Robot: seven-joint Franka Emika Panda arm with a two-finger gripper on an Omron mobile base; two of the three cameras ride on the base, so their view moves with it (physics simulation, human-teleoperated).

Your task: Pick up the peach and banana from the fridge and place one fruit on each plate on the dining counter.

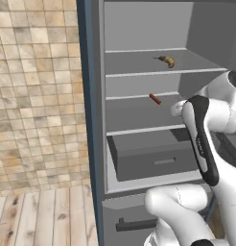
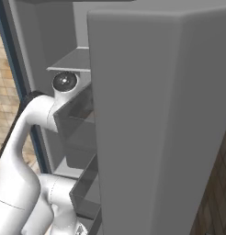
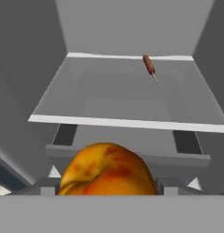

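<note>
The peach (image 3: 107,170), orange with red blush, sits close up at the bottom centre of the hand view. It hangs in the air in front of the fridge shelves, and my gripper is shut on it, its fingertips hidden behind the fruit. The banana (image 1: 166,61) lies on an upper shelf of the open fridge (image 1: 96,120), towards the right. My arm (image 1: 201,139) reaches across the fridge's lower right. The plates and the dining counter are out of view.
A small red-brown sausage piece (image 1: 155,98) (image 3: 149,66) lies on the middle shelf. A grey drawer (image 1: 153,156) sits below the shelves. The open fridge door (image 2: 156,128) stands close on the right, beside the arm. A tiled wall (image 1: 38,96) and wooden floor lie to the left.
</note>
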